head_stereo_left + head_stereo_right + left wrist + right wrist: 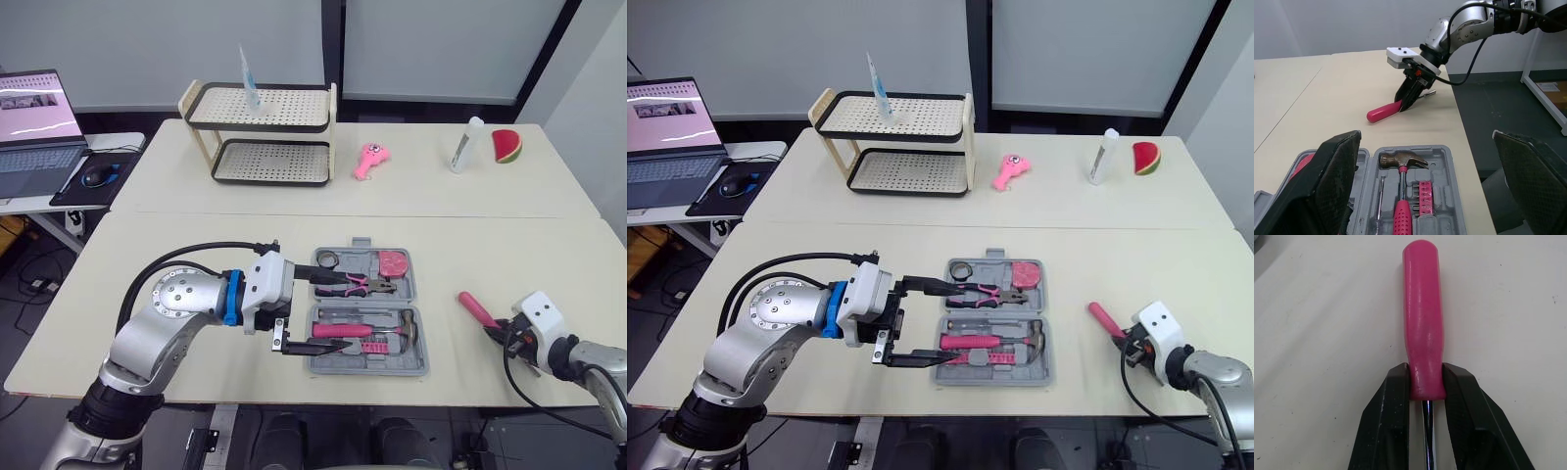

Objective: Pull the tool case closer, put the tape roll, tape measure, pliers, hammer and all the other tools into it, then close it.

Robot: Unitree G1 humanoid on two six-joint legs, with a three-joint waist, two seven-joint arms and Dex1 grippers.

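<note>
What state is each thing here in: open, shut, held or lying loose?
Tool case: open, lid laid flat.
Hammer: lying in its slot in the case.
Pliers: lying in the case's other half.
Screwdriver: outside the case, clamped at the base of its handle.
Left gripper: open, over the case.
Right gripper: shut on the screwdriver.
Laptop: open, screen lit.
White bottle: standing upright.

Holds left gripper [343, 311] spread wide, forearm level; pinches screwdriver [1421, 308] handle in right gripper [1426, 373] near table's [245, 227] front right corner.
</note>
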